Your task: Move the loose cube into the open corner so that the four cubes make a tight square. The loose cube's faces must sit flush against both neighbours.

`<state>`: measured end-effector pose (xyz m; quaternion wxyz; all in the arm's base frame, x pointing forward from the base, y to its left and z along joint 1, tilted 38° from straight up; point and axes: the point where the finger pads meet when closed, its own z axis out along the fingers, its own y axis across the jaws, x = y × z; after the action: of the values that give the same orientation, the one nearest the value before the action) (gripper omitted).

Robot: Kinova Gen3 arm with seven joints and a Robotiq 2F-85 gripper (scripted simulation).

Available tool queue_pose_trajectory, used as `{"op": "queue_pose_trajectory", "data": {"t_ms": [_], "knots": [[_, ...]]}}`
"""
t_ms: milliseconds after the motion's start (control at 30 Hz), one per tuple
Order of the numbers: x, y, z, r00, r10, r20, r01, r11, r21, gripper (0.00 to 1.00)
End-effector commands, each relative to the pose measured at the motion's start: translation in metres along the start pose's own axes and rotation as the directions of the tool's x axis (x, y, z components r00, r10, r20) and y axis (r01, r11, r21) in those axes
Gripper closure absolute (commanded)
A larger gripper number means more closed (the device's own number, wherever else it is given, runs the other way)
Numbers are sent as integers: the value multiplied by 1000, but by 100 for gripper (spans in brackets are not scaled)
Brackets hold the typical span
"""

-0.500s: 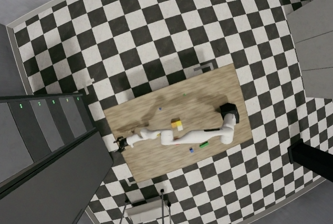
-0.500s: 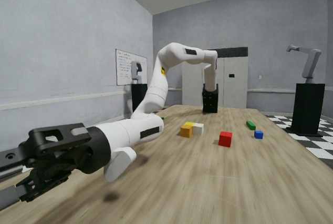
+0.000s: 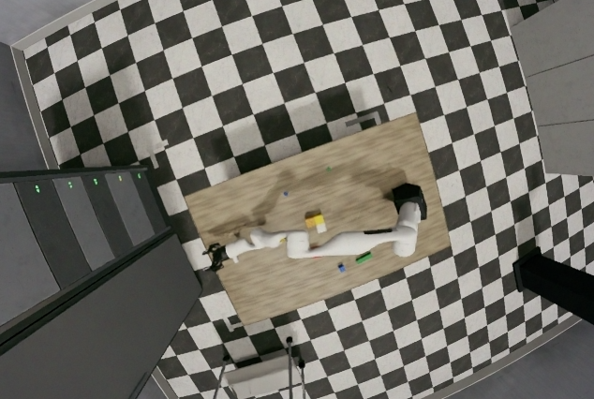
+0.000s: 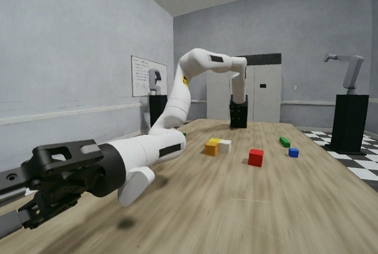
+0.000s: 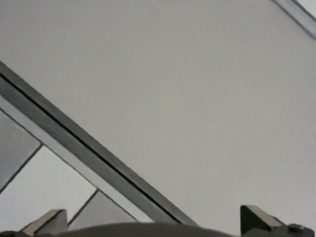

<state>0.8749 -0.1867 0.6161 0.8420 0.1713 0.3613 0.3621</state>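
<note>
Three cubes sit joined in an L on the wooden table: orange (image 4: 211,148), yellow (image 4: 215,140) and white (image 4: 225,146). From above they show as yellow (image 3: 315,215), orange (image 3: 311,223) and white (image 3: 320,228). The loose red cube (image 4: 255,157) lies apart to their right, nearer the camera; from above my arm hides most of it. My gripper (image 4: 7,203) (image 3: 211,256) is open and empty, stretched out level over the table's near end, far from all cubes. The wrist view shows only my fingertips and grey panels.
A green block (image 4: 284,141) and a small blue cube (image 4: 293,152) lie right of the red cube. Two tiny pieces, green (image 3: 328,169) and blue (image 3: 286,193), lie across the table. My arm's black base (image 3: 408,195) stands at the far end. A dark cabinet (image 3: 86,259) is beside the gripper.
</note>
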Motion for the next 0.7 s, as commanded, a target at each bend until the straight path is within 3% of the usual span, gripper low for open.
{"op": "queue_pose_trajectory", "data": {"t_ms": [0, 300, 433, 533, 600, 667], "knots": [[-2, 2, 1, 1000, -1, 2, 1, 1000, -3, 0], [13, 8, 2, 999, -15, -30, 15, 1000, 2, 0], [42, 21, 2, 994, -46, -97, 47, 999, 9, 0], [75, 37, -1, 981, -85, -176, 88, 996, 10, 0], [75, 37, -1, 981, -85, -176, 88, 996, 10, 0], [103, 49, -5, 963, -120, -242, 125, 992, 7, 0]]}}
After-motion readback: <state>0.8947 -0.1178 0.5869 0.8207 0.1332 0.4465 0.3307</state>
